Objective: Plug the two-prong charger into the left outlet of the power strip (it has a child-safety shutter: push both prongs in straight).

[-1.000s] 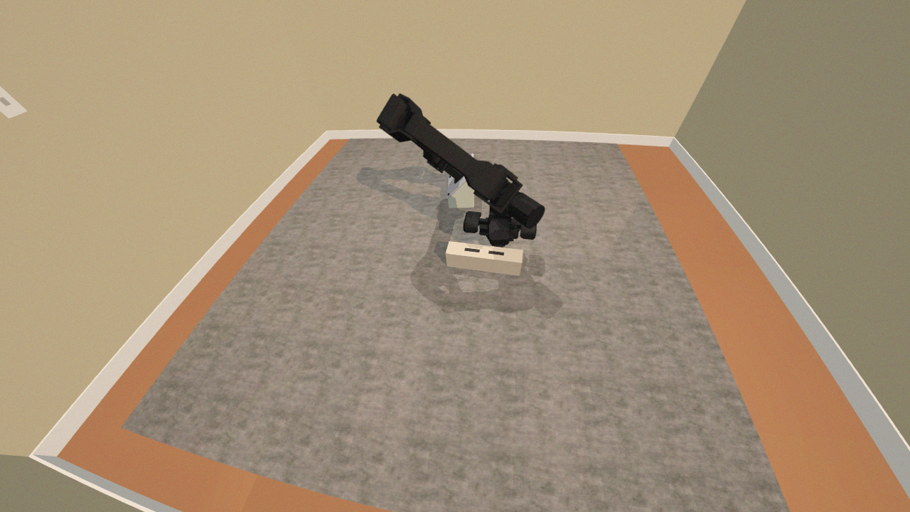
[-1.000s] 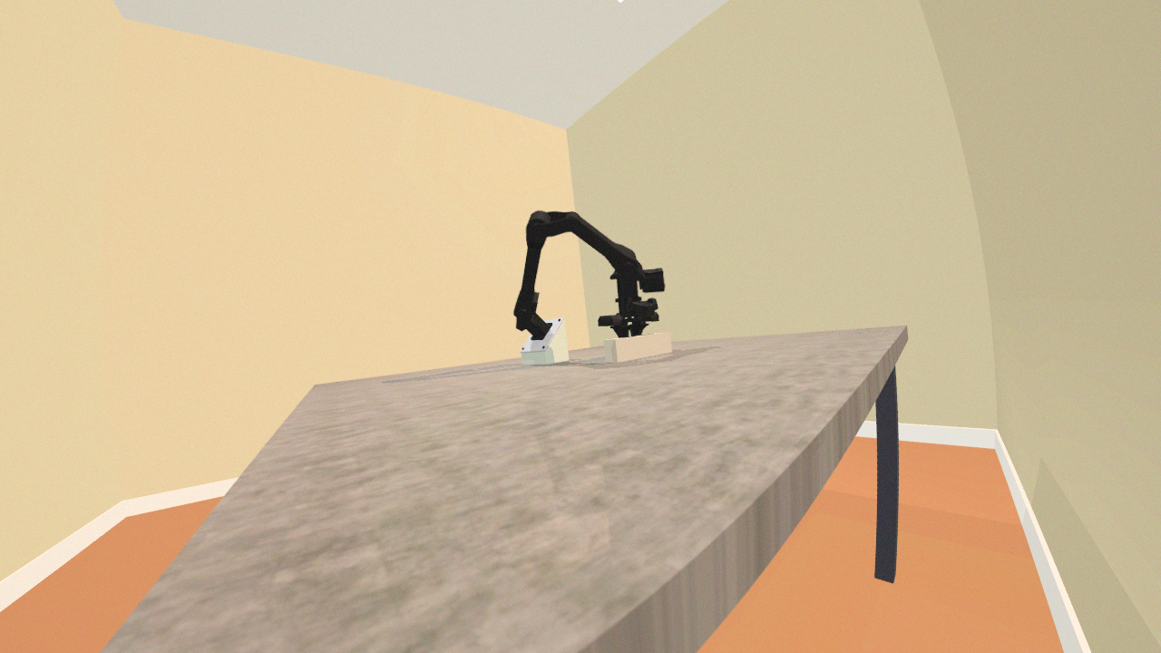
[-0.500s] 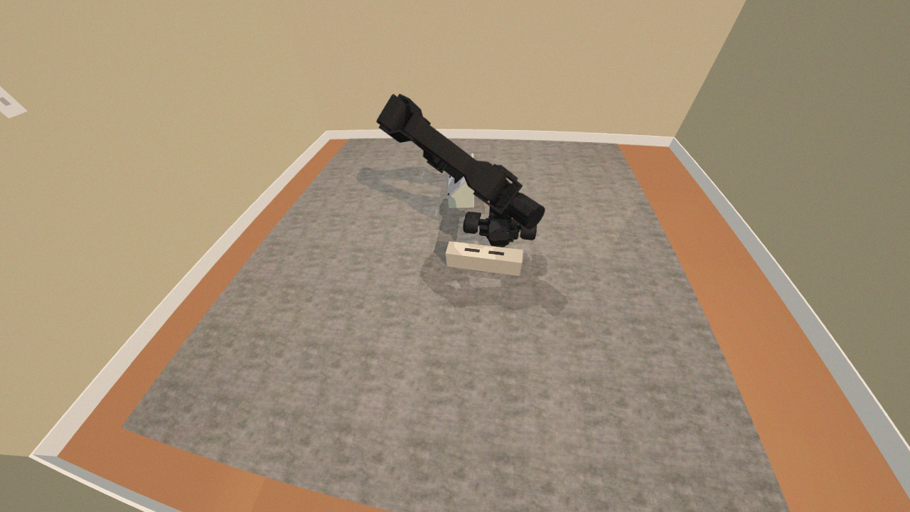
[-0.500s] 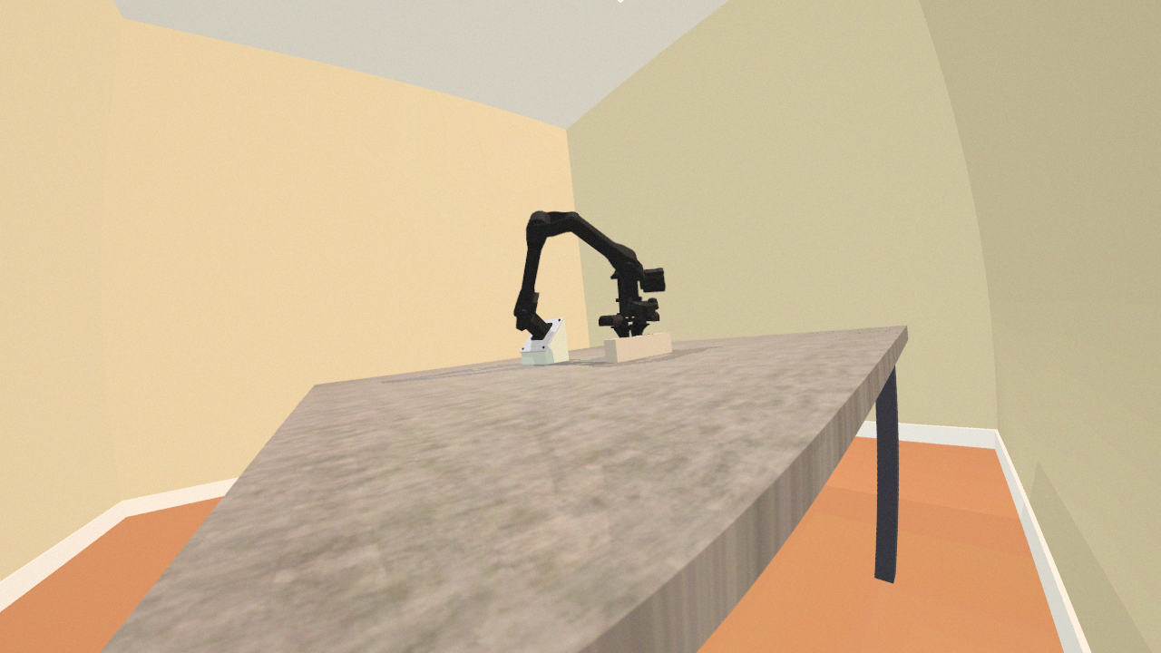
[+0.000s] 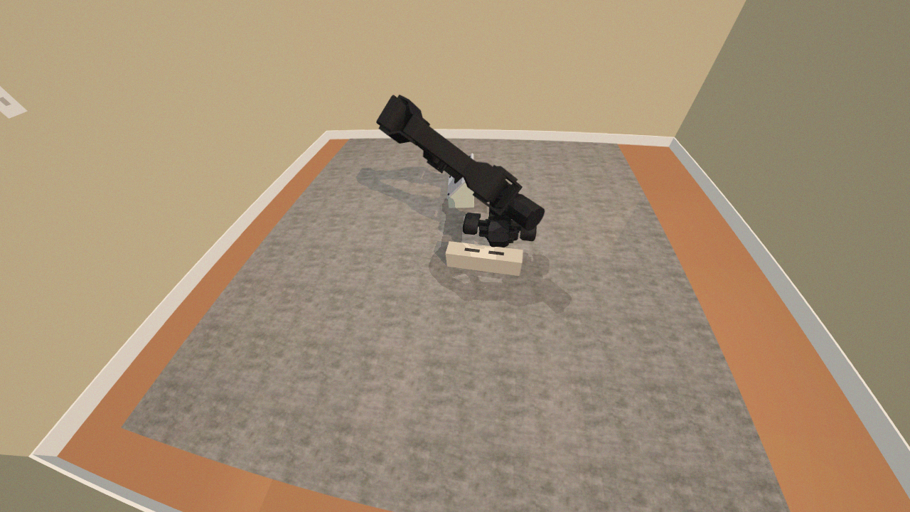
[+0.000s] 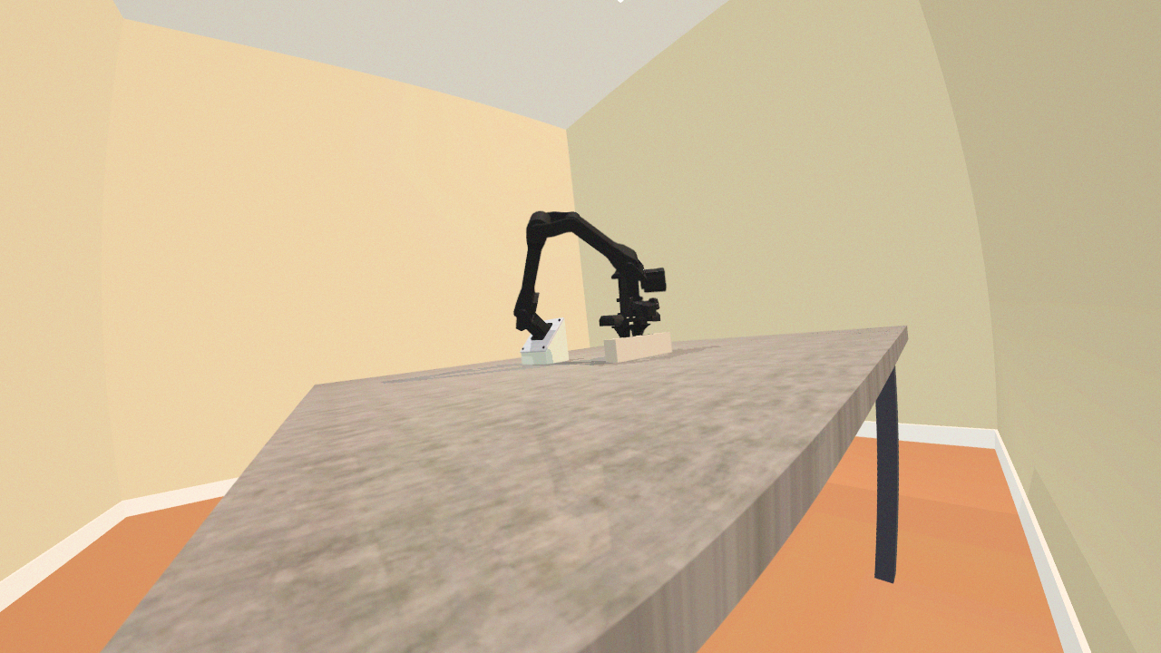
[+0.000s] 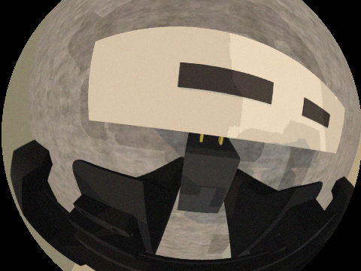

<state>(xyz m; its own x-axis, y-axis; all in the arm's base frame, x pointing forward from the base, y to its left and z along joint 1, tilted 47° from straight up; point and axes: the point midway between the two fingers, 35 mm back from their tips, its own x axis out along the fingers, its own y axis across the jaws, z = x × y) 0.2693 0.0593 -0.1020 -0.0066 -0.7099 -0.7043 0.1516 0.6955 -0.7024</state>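
A cream power strip (image 5: 485, 263) (image 6: 638, 347) (image 7: 146, 83) lies on the table, with two dark slots on its top. In the wrist view the larger slot (image 7: 226, 83) is near the middle and the other slot (image 7: 316, 111) is at the right. My gripper (image 5: 502, 237) (image 6: 629, 327) (image 7: 203, 165) is shut on a black two-prong charger (image 7: 207, 168) and hangs low right at the strip. The two gold prongs (image 7: 210, 140) point at the strip's near edge, just short of the larger slot. The top and exterior views are too small to show the charger.
The arm's pale base block (image 5: 459, 199) (image 6: 545, 345) stands just behind and left of the strip. The grey table (image 5: 382, 382) (image 6: 487, 487) stretches wide around both; its right edge and a dark leg (image 6: 886, 479) show in the exterior view.
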